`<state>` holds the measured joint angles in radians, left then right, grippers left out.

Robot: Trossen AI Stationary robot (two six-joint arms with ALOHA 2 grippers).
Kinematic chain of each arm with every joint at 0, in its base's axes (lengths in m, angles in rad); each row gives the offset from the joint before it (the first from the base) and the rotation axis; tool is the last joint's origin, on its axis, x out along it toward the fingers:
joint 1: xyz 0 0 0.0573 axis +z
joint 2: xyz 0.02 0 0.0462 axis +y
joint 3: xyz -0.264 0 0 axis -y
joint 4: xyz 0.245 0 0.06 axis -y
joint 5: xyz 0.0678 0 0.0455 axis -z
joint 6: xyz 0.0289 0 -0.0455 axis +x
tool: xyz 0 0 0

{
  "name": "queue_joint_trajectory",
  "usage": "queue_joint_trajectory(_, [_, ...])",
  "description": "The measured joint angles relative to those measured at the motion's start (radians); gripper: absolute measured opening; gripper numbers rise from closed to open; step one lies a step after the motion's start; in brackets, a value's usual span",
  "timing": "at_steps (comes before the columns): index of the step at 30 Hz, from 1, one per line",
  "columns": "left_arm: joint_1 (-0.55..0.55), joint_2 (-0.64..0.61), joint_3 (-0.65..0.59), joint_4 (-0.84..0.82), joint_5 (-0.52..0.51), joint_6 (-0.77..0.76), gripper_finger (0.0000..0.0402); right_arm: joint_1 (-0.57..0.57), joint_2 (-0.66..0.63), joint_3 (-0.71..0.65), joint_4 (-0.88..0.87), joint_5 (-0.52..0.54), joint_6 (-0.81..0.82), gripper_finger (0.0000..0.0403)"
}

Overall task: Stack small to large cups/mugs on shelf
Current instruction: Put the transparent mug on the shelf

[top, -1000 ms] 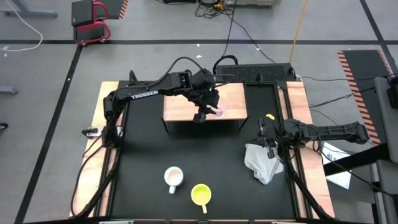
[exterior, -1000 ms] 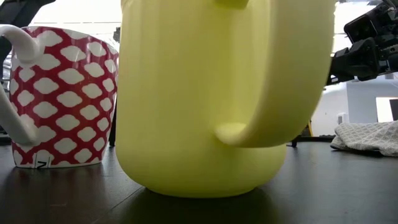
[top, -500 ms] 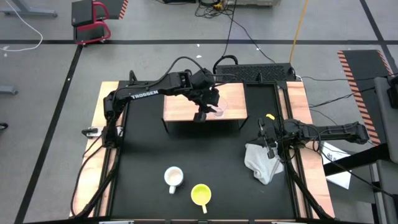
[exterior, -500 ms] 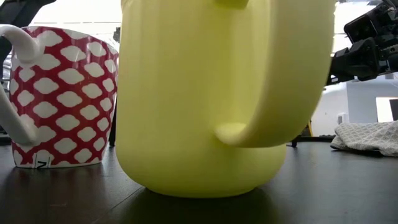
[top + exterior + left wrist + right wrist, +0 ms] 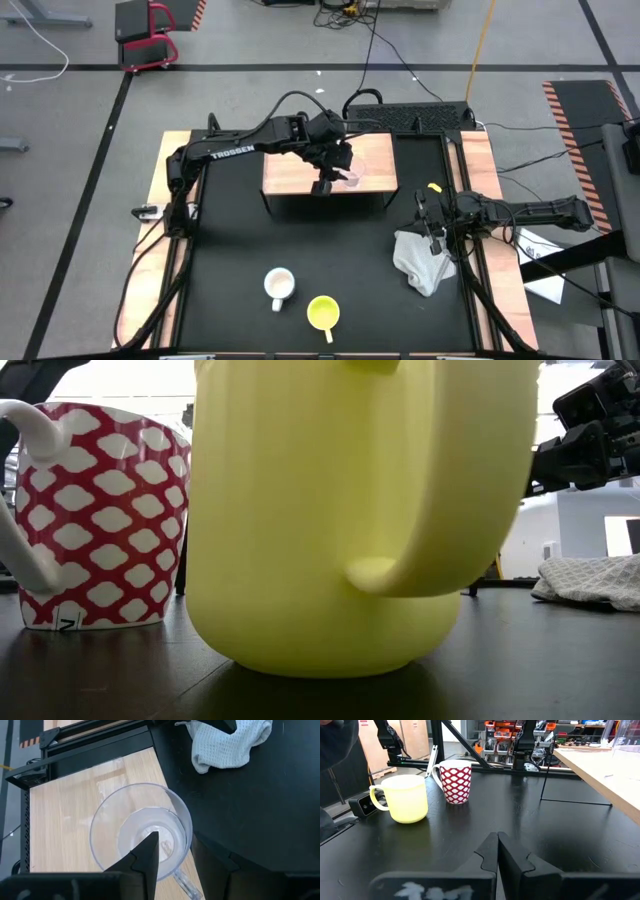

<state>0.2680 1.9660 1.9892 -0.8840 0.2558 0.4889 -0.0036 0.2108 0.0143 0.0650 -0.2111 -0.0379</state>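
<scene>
The left gripper point(image 5: 172, 852) is open around the rim of the clear glass cup point(image 5: 141, 830), which sits on the wooden shelf point(image 5: 290, 172) at its front edge. The yellow mug point(image 5: 323, 313) and the red-and-white mug point(image 5: 279, 286) wait at the table's near edge. The right gripper point(image 5: 497, 845) is closed and empty.

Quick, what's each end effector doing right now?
Left end effector: open around the glass cup's rim, over the shelf.
Right end effector: shut, empty.

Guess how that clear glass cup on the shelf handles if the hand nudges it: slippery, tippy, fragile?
The clear glass cup looks smooth, so probably slippery in the left hand, whose fingers straddle its rim. Thin walls suggest it's light and likely fragile. It sits near the shelf edge, so a sideways push could slide it off.
</scene>
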Motion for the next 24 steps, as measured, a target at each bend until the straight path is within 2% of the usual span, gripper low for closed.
queue_joint_trajectory(10, [0.000,0.053,-0.002,0.013,-0.003,0.016,0.0120,0.000,0.006,0.000,-0.002,0.000,0.008,0.0000])
queue_joint_trajectory(24, [0.000,0.046,-0.002,0.021,0.002,0.032,0.0120,0.000,0.016,0.000,-0.002,0.000,0.008,0.0000])
